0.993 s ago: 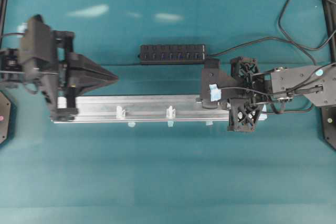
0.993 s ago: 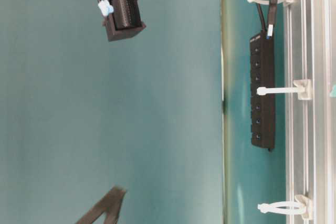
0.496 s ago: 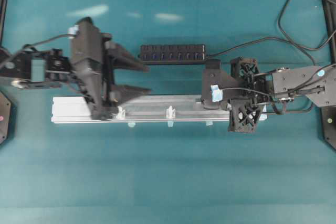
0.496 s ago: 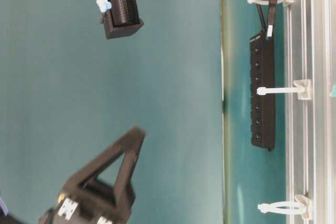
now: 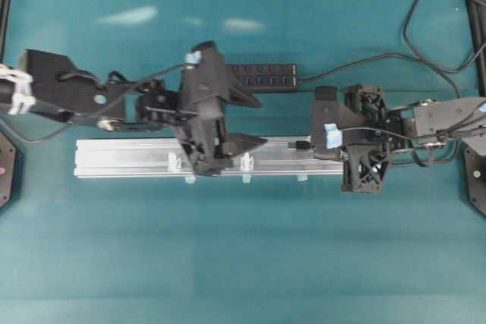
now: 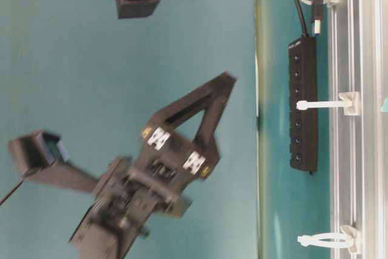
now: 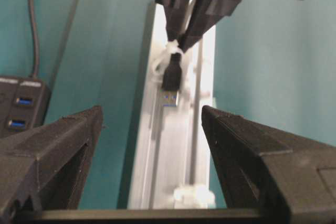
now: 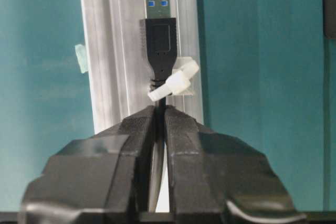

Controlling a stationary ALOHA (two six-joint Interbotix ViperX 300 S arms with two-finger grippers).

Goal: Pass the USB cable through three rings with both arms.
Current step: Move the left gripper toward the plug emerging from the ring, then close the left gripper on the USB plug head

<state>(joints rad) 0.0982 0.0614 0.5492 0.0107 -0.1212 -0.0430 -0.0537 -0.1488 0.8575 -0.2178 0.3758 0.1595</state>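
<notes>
The USB cable's plug sticks out through the first white ring on the aluminium rail. My right gripper is shut on the cord just behind that ring. In the overhead view the plug points left from the right gripper. My left gripper hovers open over the rail, a short way left of the plug, with nothing between its fingers. The left wrist view shows the plug ahead of the open left gripper. Two more rings stand empty further left.
A black multi-port hub lies behind the rail, its cord looping to the back right. Teal tape tabs sit along the rail's front edge. The left arm stretches in from the left edge.
The left arm swung in from the far left to above the rail's middle and its gripper opened. The right gripper shifted slightly right, still shut on the cable.
</notes>
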